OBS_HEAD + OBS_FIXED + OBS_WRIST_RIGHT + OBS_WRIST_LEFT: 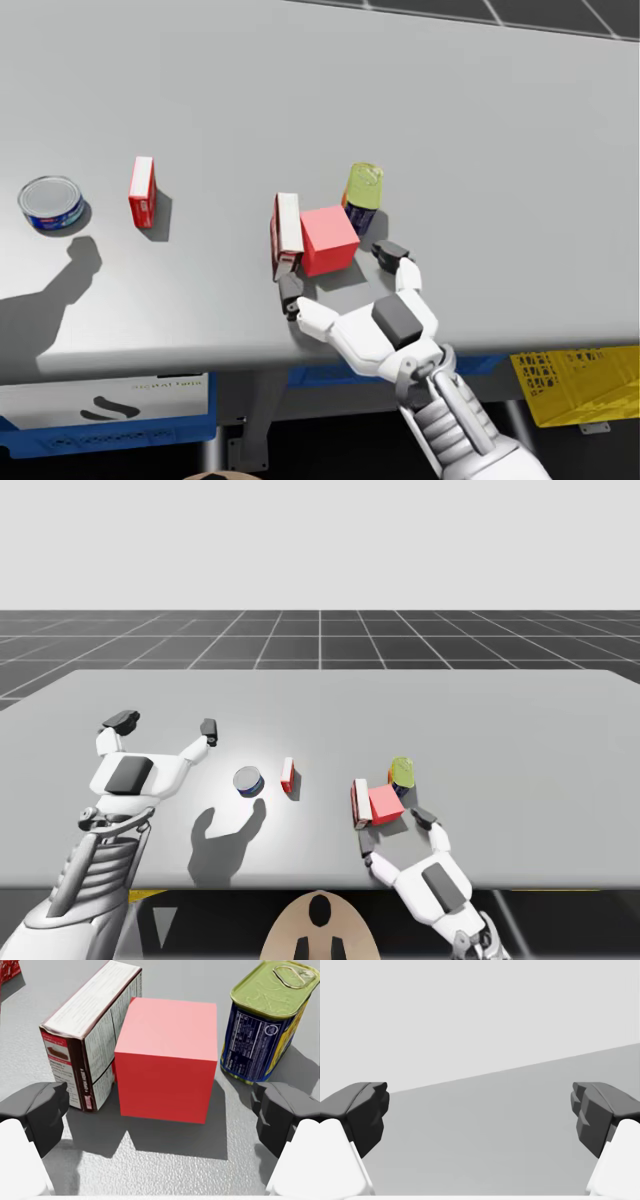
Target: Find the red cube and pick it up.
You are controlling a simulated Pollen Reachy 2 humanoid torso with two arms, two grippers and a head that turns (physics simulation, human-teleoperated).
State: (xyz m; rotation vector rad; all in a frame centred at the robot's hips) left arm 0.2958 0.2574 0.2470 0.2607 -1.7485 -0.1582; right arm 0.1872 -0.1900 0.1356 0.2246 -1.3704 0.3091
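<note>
Cubes number one: the red cube (167, 1067) rests flat on the grey table (500, 740), just ahead of my right gripper (160, 1115). That gripper is released, its dark fingers (42, 1110) spread wider than the cube, and neither one touches it.

Boxes number two. A brown-and-white box (92, 1035) stands on its long edge right against the cube, on the side toward my left arm. A smaller red box (142, 191) stands upright well apart from the cube, past the brown-and-white one.

Cans number two. A blue rectangular tin with a yellow-green lid (262, 1025) stands just beside the cube on its other side, a narrow gap between them. A round blue can with a silver top (51, 203) sits farther from the cube than the red box.

My left gripper (165, 723) hangs above the table with its fingers wide apart and nothing between them, well apart from the cube, beyond the round can.

A yellow crate (575, 385) and a blue bin (110, 420) sit below the table edge nearest the cube; what they hold cannot be told.
</note>
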